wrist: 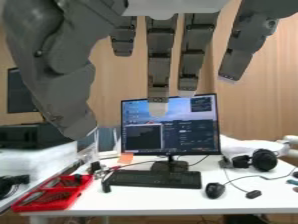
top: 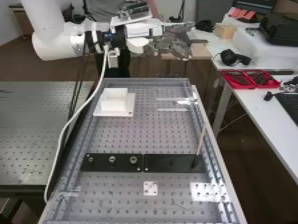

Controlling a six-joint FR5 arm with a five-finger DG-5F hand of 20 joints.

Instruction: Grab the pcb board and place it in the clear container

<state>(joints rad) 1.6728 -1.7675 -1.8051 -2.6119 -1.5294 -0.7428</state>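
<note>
While the robot hand [top: 174,44] is spread, a white, seemingly flat square [top: 151,185] lies on the bench [top: 136,135].

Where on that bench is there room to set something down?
Bare bench lies between the white block and two black plates, and, in the high view, left of the small white plate. Crowded: the black plates' row, a thin stick rising from one.

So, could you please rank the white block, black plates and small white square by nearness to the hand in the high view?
1. White block: far end, picture's left
2. Black plates: side by side, across the bench
3. Small white square: nearer the camera
</note>
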